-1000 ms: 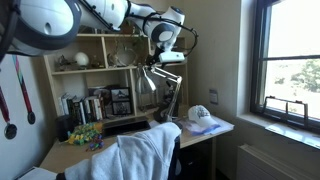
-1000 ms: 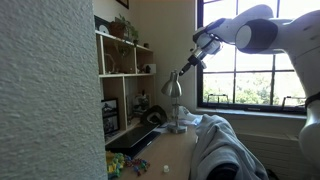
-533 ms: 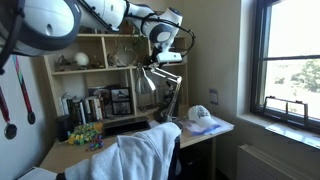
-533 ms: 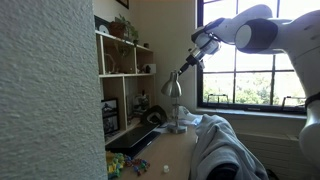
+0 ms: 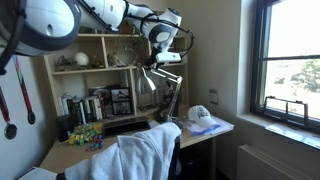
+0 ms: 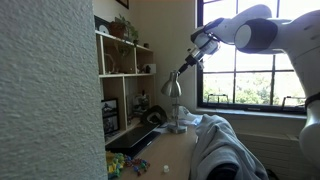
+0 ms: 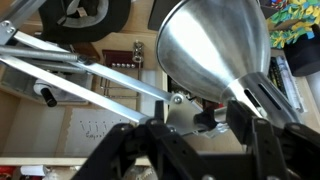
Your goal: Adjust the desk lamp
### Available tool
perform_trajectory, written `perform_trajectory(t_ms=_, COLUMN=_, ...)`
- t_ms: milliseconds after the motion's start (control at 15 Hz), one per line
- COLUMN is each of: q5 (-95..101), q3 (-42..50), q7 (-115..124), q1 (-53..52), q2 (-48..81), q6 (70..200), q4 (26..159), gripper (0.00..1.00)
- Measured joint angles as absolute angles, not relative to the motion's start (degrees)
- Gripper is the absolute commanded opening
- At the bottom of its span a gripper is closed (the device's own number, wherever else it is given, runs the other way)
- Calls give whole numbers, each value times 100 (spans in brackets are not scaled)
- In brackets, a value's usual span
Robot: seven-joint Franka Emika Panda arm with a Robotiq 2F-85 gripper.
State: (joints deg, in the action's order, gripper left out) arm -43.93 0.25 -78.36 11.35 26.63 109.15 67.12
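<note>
The desk lamp point(image 5: 160, 78) stands at the back of the desk, with thin silvery jointed arms and a small cone shade point(image 6: 172, 87). My gripper point(image 5: 168, 56) is up at the lamp's head joint, also seen in an exterior view point(image 6: 191, 62). In the wrist view the shiny cone shade point(image 7: 215, 45) fills the upper right and the lamp's arms point(image 7: 80, 85) run off to the left. My gripper point(image 7: 198, 122) has its black fingers point(image 7: 245, 120) on either side of the joint bracket point(image 7: 180, 108) and its black knob, closing on it.
A wooden shelf unit point(image 5: 95, 70) with books and small items stands behind the lamp. A chair draped in white cloth point(image 5: 140, 155) is at the desk. A cap point(image 5: 201, 114) and colourful toy point(image 5: 85, 133) lie on the desk. A window point(image 5: 295, 55) is at the side.
</note>
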Motion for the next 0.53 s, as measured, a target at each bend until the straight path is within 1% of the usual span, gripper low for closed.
perform_trajectory(t_ms=67, q5=-4393, q3=25, q7=-7836, q1=1137, q2=2663, q6=10915, q4=6714, gripper=27)
perform_trajectory(t_ms=133, q5=-4393, q3=25, q7=-7836, q1=1141, q2=2663, q6=10915, q4=6715, gripper=20)
perform_trajectory(t_ms=200, q5=-4393, q3=25, q7=-7836, q1=1148, q2=2663, q6=10915, q4=6715, gripper=11)
perform_trajectory(t_ms=333, q5=-4393, q3=25, q7=-7836, q1=1160, q2=2659, q6=10915, q4=6715, gripper=0)
perform_trajectory(t_ms=400, q5=-4393, q3=25, q7=-7836, q1=1166, q2=2657, q6=10916, q4=6715, gripper=5)
perform_trajectory(t_ms=533, q5=-4394, q3=25, q7=-7836, q1=1174, q2=2656, q6=10916, q4=6716, gripper=5)
